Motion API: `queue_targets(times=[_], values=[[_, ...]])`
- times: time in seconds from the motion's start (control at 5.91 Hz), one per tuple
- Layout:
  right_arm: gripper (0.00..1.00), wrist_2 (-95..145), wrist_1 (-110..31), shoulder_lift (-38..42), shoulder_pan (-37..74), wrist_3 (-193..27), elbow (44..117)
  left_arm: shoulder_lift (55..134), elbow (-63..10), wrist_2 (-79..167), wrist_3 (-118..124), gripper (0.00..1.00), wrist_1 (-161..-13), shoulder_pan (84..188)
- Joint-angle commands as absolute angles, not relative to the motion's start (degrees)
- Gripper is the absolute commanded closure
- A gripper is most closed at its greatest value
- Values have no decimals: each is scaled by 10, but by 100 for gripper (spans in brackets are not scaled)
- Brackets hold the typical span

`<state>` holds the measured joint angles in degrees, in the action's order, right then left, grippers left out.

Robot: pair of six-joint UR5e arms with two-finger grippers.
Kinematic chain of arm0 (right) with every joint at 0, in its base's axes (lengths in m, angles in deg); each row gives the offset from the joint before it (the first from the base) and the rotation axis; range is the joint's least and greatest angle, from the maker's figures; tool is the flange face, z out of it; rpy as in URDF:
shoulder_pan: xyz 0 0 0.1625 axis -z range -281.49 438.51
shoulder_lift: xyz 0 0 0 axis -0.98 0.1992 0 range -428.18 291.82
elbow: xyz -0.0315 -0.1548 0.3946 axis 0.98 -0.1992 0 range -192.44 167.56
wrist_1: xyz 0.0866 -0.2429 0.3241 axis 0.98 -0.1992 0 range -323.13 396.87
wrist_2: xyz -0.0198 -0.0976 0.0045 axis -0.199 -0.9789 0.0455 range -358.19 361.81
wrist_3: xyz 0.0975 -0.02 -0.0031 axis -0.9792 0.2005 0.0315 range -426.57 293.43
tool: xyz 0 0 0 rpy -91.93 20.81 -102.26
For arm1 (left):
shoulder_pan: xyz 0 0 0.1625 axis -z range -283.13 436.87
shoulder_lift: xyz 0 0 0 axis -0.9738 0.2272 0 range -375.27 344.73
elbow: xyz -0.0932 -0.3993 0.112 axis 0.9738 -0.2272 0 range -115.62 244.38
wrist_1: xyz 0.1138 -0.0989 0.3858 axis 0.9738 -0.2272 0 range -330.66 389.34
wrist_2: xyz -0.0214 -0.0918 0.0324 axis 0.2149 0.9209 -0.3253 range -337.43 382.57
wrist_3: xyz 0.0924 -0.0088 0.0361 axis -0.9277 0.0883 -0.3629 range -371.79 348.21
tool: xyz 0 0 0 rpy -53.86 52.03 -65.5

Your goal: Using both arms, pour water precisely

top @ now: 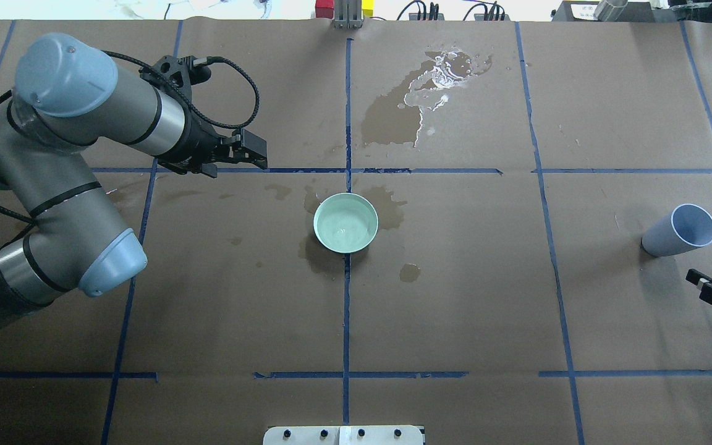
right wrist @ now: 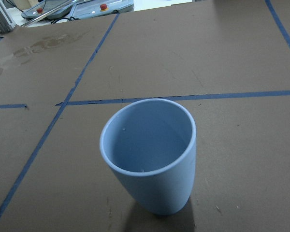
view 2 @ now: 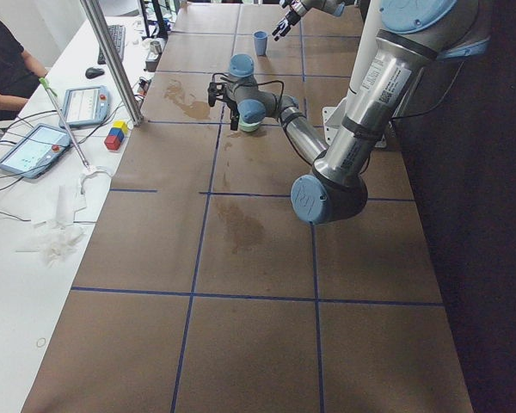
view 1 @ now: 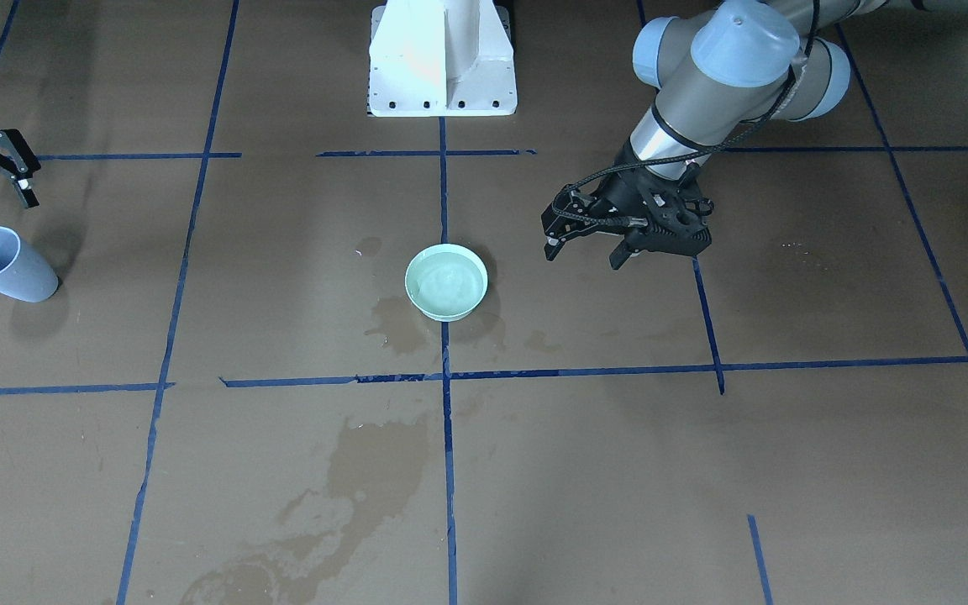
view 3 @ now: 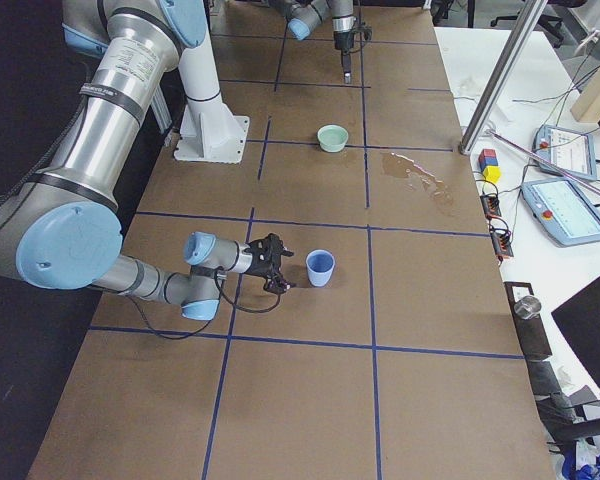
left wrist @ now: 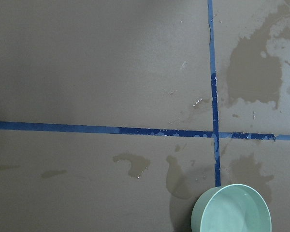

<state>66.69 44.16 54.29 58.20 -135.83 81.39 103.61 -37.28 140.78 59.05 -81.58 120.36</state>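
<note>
A brown-covered table crossed by blue tape lines stands beside a white bench holding two tablets and coloured blocks, with a metal post rising at the table's edge, a person at the bench and dark floor opposite.

A mint-green round bowl of clear water stands on the brown paper-covered table, which is gridded with dark blue tape lines. Darker brown wet stains blotch the paper around the bowl. Off toward the right arm is a pale blue plastic cup. That arm and the left arm are silver-grey with light blue joint caps. The left gripper and right gripper are black.
</note>
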Motion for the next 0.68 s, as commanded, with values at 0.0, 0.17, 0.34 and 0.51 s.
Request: queue_targets(times=[0.0,0.17,0.34,0.51], values=[[0,829,435,551,452,-1330,845,1036,-373,1408,591,0,-816,1203],[0,967,403,528,324,-1300,848,1036,-372,1408,591,0,-816,1199],[0,1029,393,517,268,-1278,847,1036,-372,1408,591,0,-816,1198],[0,1113,337,492,183,-1237,850,1036,-371,1408,591,0,-812,1198]])
